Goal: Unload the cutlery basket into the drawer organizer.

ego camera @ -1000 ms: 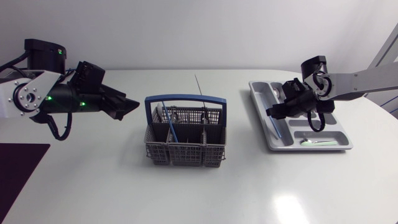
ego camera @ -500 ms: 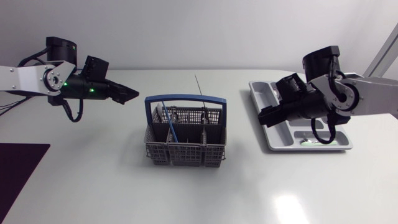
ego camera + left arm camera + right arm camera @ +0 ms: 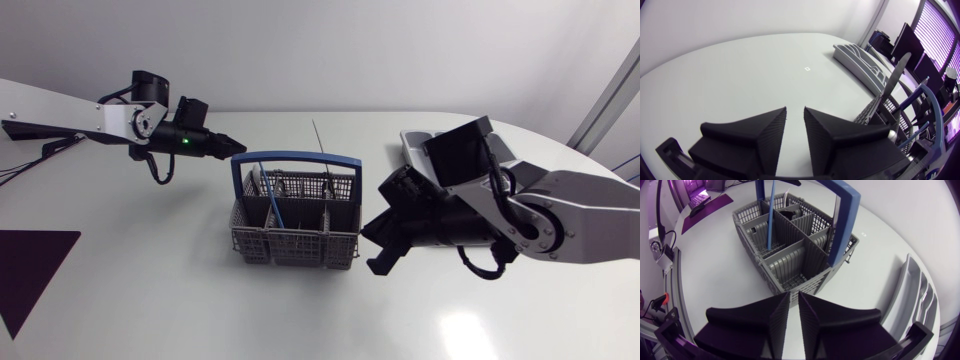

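The grey cutlery basket (image 3: 295,225) with a blue handle (image 3: 297,160) stands mid-table. A blue-handled utensil (image 3: 270,198) leans in it and a thin metal piece (image 3: 319,137) sticks up at its back. My left gripper (image 3: 226,146) hovers at the basket's back left corner, fingers (image 3: 760,135) a little apart around nothing, so it is open. My right gripper (image 3: 384,252) hangs just right of the basket, its fingers (image 3: 752,320) almost together and empty. From the right wrist the basket (image 3: 790,240) lies straight ahead. The grey drawer organizer (image 3: 414,141) is mostly hidden behind my right arm.
The organizer (image 3: 914,297) lies beside the right gripper, and from the left wrist it (image 3: 860,56) shows beyond the basket (image 3: 900,110). A dark mat (image 3: 30,265) covers the table's left front corner. Bare white table lies in front of the basket.
My right arm left the organizer and swung over to the basket's right side. My left gripper advanced to the basket's back left corner. Both pairs of fingers narrowed.
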Robot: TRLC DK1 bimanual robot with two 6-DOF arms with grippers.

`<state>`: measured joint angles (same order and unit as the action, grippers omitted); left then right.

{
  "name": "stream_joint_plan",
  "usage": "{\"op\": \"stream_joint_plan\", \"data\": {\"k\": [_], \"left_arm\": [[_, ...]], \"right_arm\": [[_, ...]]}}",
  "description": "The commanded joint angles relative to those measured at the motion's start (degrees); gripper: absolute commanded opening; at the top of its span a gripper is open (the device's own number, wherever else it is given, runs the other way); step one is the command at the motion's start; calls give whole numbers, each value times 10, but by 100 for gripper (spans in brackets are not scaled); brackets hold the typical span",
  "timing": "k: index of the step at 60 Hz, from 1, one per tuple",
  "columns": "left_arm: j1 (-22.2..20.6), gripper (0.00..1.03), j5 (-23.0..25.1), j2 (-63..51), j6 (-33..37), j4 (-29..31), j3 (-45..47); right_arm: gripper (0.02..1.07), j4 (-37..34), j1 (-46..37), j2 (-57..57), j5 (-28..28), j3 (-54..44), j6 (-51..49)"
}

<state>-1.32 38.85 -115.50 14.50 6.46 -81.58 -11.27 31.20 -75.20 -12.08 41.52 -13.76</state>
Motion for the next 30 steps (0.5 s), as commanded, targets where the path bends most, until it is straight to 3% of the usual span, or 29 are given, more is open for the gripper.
{"op": "stream_joint_plan", "data": {"k": [1,7,14,30], "left_arm": [[-11,20,12,-29,-12,9,-26],[-16,20,40,-49,-2,36,-47],[-20,15,47,-63,12,50,-55],[-29,14,61,-60,65,101,-50]], "right_arm": [[15,8,18,1,-7,-12,-7],[14,20,31,-22,-8,-7,-7],[14,18,39,-25,-8,-4,-6],[13,-1,67,-11,-20,-8,-9]]}}
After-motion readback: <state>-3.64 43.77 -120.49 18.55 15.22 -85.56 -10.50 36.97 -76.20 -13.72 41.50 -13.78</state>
